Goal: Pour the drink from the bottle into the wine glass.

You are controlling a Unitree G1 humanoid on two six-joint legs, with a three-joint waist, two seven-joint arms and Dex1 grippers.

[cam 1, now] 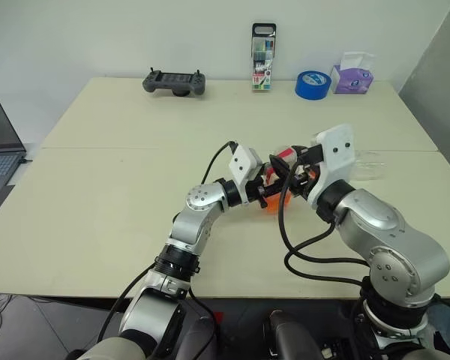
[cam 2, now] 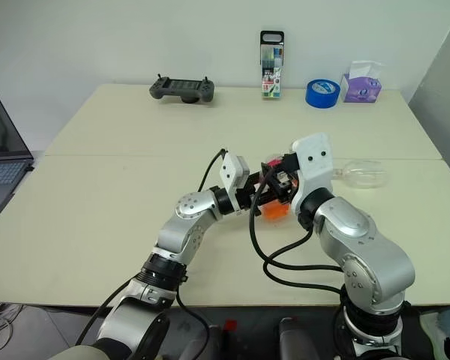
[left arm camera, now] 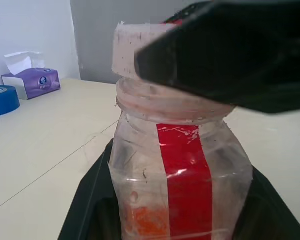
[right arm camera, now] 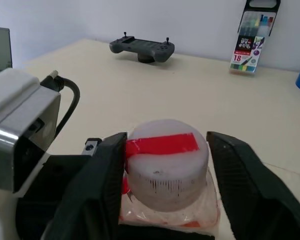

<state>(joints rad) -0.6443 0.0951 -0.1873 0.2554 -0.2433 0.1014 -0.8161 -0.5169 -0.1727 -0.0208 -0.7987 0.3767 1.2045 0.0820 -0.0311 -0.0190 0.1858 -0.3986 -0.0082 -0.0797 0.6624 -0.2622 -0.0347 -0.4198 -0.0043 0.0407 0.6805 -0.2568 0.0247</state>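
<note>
Both arms bend inward and meet above the middle of the surface [cam 1: 120, 225]. The left gripper [cam 1: 266, 189] points to the right, about level, and is clenched around the body of the bottle [left arm camera: 180, 165], which stands upright between its fingers. The drink [left arm camera: 147, 220] sits low in the bottle. The right gripper [right arm camera: 167, 165] comes from the other side and points to the left, its two fingers on both sides of the cap [right arm camera: 166, 160]; whether they press the cap I cannot tell. The wine glass [cam 2: 364, 176] lies on its side on the surface, to the right behind the right gripper.
</note>
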